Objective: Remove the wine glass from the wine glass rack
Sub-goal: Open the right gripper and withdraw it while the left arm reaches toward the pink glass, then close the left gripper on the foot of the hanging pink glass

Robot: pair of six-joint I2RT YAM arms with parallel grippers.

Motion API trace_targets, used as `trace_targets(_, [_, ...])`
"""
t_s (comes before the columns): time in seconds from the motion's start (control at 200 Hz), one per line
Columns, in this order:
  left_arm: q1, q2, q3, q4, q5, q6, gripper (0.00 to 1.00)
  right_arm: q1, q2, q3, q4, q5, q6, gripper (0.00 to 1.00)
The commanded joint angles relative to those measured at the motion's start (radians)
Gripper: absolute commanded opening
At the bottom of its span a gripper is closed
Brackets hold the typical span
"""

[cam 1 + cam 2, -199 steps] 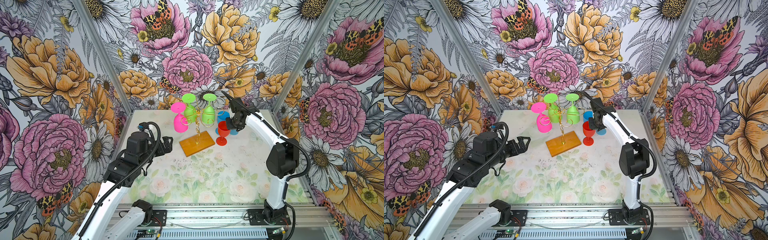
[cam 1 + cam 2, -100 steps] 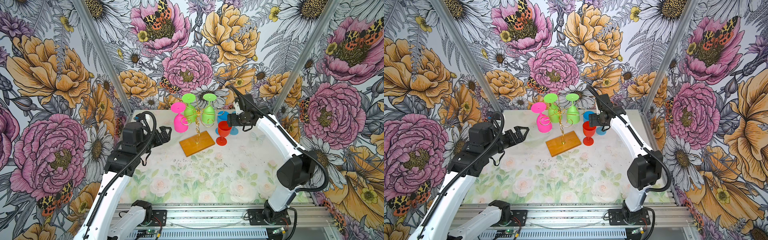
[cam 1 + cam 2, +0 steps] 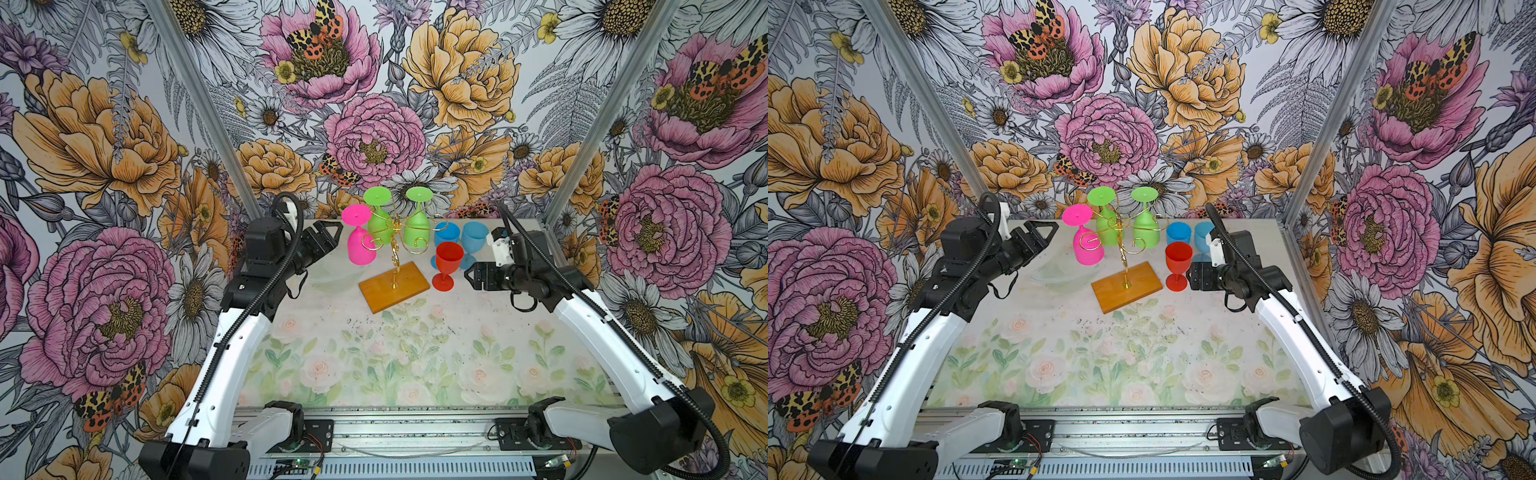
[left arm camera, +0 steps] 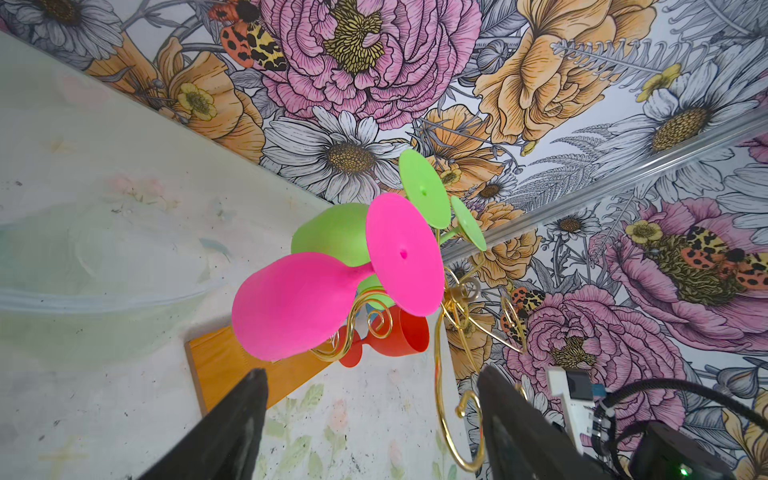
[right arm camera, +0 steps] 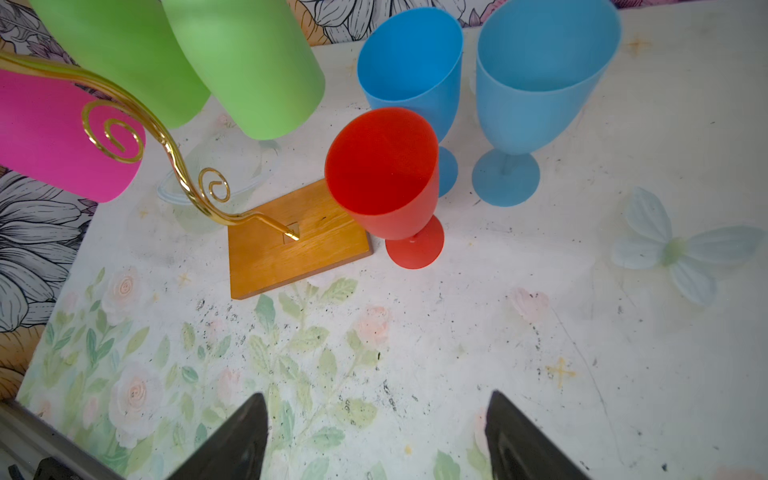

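The wine glass rack [image 3: 394, 286] [image 3: 1127, 286] is a gold wire stand on an orange-brown wooden base, at the back of the table. A pink wine glass [image 3: 360, 245] [image 3: 1086, 247] [image 4: 299, 307] hangs upside down on its left arm, and two green wine glasses [image 3: 417, 226] [image 3: 1106, 226] hang behind it. My left gripper [image 3: 327, 233] [image 3: 1043, 232] [image 4: 370, 374] is open just left of the pink glass, apart from it. An empty gold curl sits beside one finger [image 4: 511, 415]. My right gripper [image 3: 471, 276] [image 3: 1192, 277] [image 5: 376, 399] is open and empty, right of a red glass [image 3: 448, 264] [image 5: 386, 178].
The red glass stands upright on the table beside the rack's base. Two blue glasses [image 3: 473, 241] [image 5: 540, 83] stand behind it. A pale pattern is printed on the table under the left gripper. Floral walls close in the back and sides.
The right gripper opened wider and drew back to the right. The left arm moved toward the pink glass, its jaws slightly narrower.
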Motion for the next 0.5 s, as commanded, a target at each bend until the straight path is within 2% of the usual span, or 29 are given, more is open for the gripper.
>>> trace_targets(0.0, [0.010, 0.059, 0.051, 0.086, 0.064, -0.071, 0.75, -0.006, -0.086, -0.057, 0.074, -0.064, 0.022, 0.83])
trace_targets(0.225, [0.011, 0.145, 0.064, 0.136, 0.063, -0.132, 0.58, -0.012, -0.187, -0.159, 0.082, -0.076, 0.035, 0.83])
trace_targets(0.495, [0.011, 0.189, 0.062, 0.213, 0.101, -0.199, 0.54, -0.013, -0.220, -0.215, 0.116, -0.099, 0.053, 0.82])
